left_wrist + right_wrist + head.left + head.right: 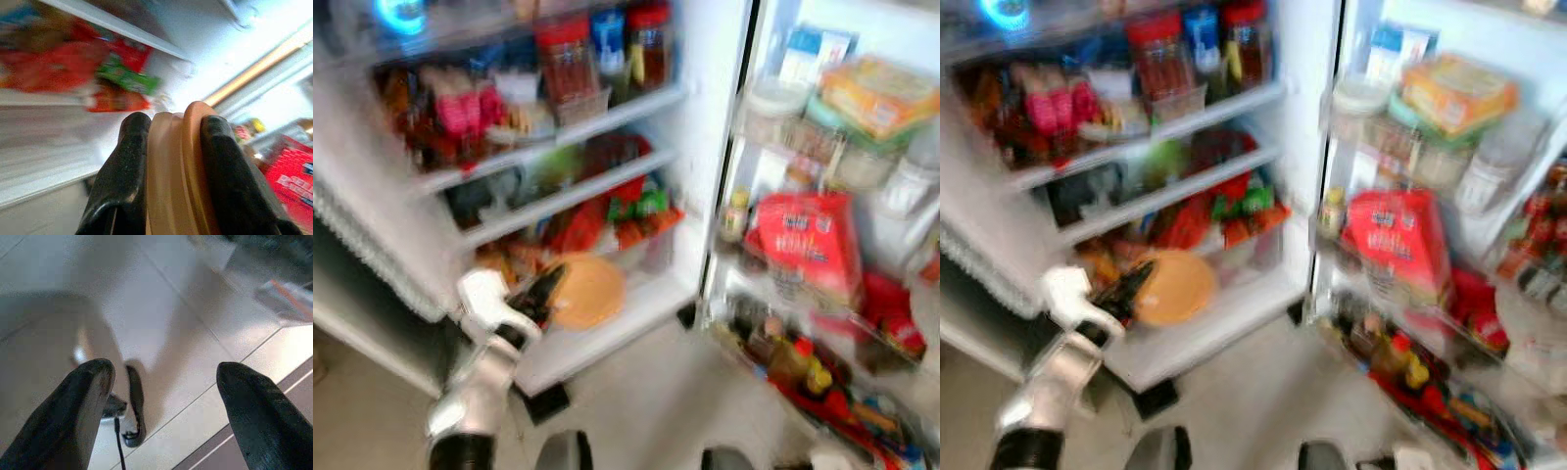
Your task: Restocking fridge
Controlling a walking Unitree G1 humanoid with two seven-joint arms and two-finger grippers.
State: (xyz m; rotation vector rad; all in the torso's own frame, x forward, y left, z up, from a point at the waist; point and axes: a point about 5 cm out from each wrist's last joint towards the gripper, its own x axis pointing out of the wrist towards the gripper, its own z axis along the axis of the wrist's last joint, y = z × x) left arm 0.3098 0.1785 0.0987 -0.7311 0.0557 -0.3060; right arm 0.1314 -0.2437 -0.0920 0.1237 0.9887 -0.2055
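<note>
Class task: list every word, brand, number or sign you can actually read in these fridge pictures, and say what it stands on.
None can be read.
Red bag in the door: white print, too blurred.
Green packet on the shelf: marks blurred.
Red-lidded jars: labels blurred.

Left claw (173, 161) clamped on tan round lid (178, 166), edge-on; blurred red and green packets (98, 73) on fridge shelf (112, 22) beyond.

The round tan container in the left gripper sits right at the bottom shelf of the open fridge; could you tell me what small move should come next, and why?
Probably ease the left gripper a little further in and lower the tan container onto the bottom shelf. Its fingers are clamped on the container's edge, which is level with that shelf's front, where bare white surface shows. The right gripper hangs open over the floor.
</note>
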